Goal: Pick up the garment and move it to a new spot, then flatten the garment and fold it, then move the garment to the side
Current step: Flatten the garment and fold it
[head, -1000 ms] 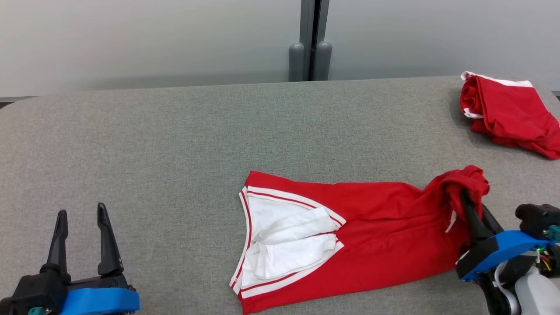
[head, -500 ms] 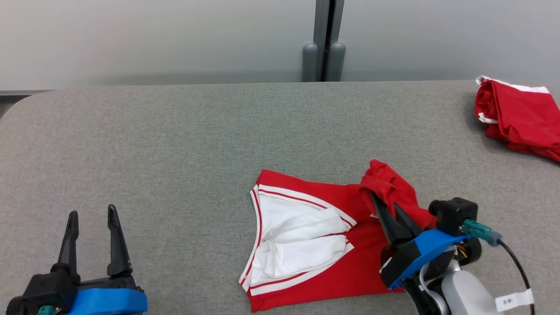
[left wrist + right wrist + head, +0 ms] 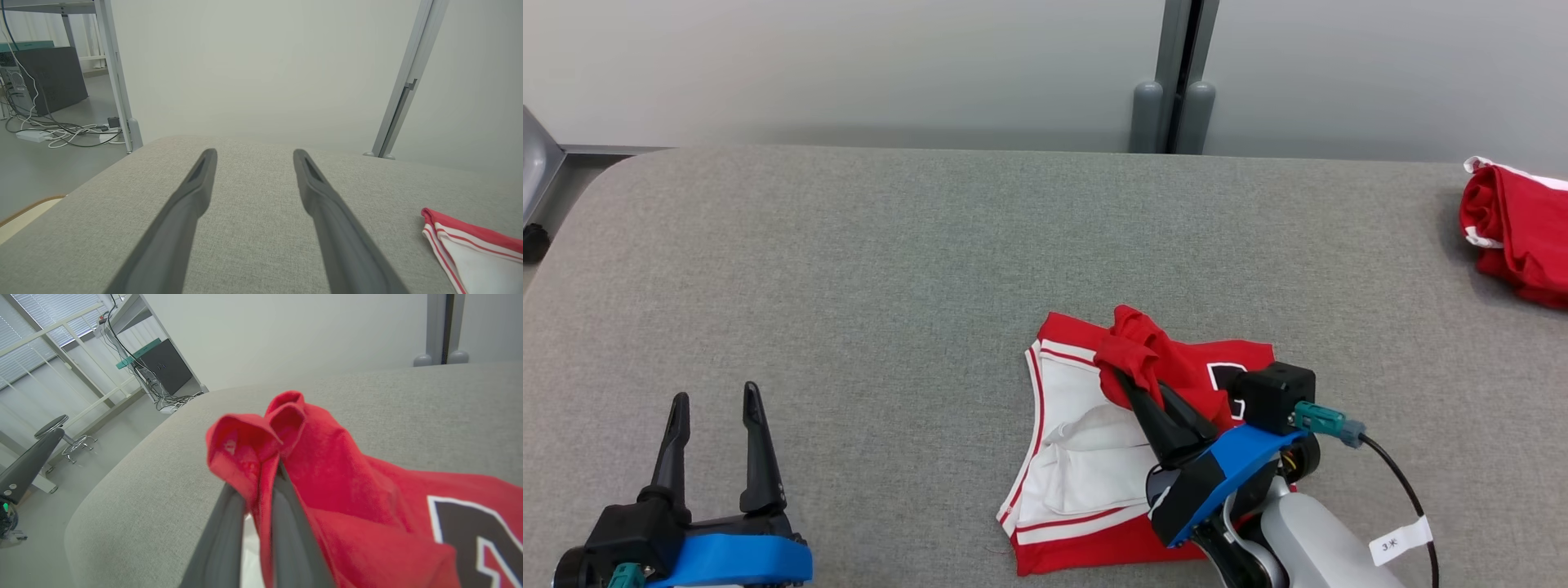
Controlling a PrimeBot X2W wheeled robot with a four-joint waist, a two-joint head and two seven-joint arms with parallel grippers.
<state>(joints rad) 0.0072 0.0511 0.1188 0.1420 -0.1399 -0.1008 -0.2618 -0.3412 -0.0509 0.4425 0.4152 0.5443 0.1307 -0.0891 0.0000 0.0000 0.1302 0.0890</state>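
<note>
At your lower L, left jaws stand spread over the grey counter (image 3: 849,245), nothing btwn them. R of centre, near the front edge, lies the red garment (image 3: 1184,367): white side w/ striped trim to the L, black-and-white print to the R. Right jaws are pressed together, pinching a bunched red fold of it above the white part. Far R, a 2nd red garment (image 3: 1515,237) sits crumpled, well apart.

Fingertips of the right claw (image 3: 1134,382) are buried in a bunched fold of the garment (image 3: 1086,482). The garment's black print (image 3: 1222,380) is partly covered by the camera block (image 3: 1274,396). At the desk's (image 3: 849,286) 2 o'clock, a second red garment (image 3: 1515,237) is cut off by the picture edge. The cable tag (image 3: 1400,541) lettering is too small to read.
</note>
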